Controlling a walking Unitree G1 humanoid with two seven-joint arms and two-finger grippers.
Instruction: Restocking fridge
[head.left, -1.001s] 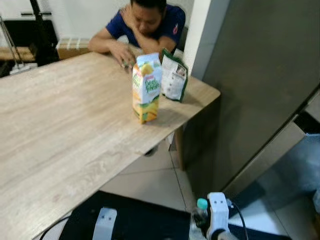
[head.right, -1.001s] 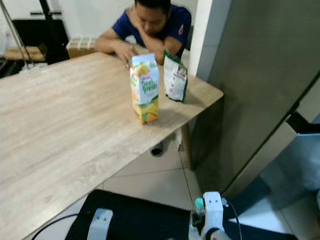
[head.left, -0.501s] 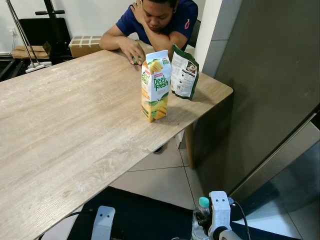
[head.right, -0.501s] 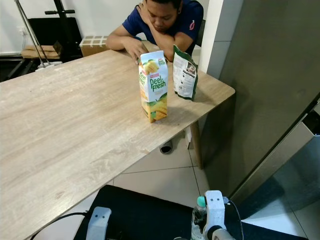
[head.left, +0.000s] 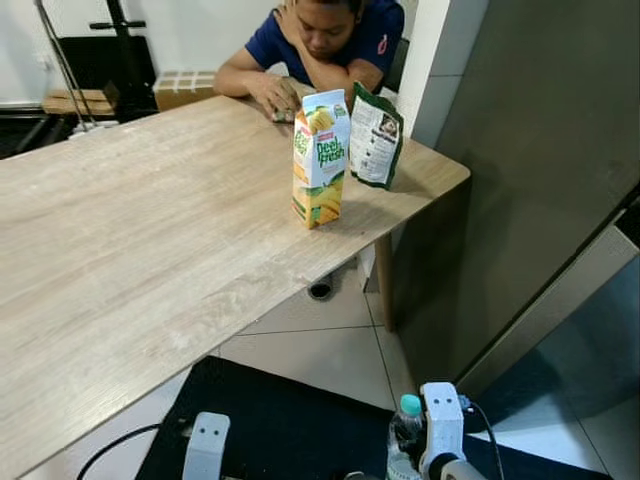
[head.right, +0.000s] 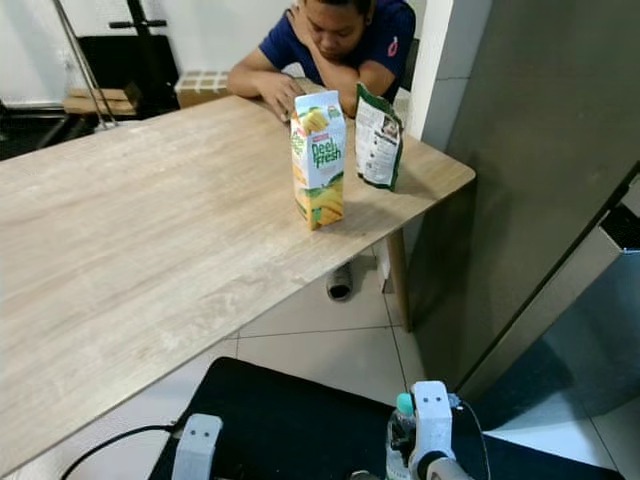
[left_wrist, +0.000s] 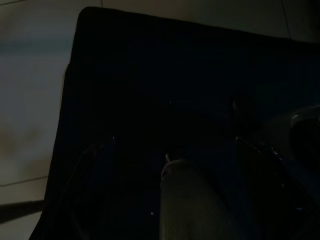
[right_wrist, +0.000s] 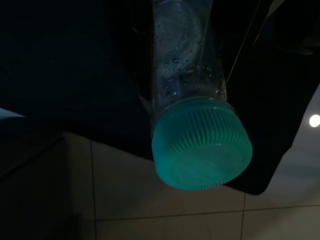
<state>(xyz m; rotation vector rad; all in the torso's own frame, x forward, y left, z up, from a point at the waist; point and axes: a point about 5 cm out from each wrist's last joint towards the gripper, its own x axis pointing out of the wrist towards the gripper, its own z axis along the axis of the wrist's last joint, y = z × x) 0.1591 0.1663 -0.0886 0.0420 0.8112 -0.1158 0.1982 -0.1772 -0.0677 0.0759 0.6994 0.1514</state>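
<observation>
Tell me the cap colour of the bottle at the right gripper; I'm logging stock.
Teal-green, clearest in the right wrist view: cap.

Juice carton (head.left: 320, 157) and pouch (head.left: 377, 136) near table (head.left: 130, 240) corner.

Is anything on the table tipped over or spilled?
No. The juice carton stands upright on the table, and the pouch behind it stands too, leaning a little. Nothing looks spilled.

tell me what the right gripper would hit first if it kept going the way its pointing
Judging by the right wrist view, the right gripper points down past the teal-capped bottle it carries, toward the tiled floor. The floor is probably first, though the black mat edge lies close and depth is unclear.
</observation>
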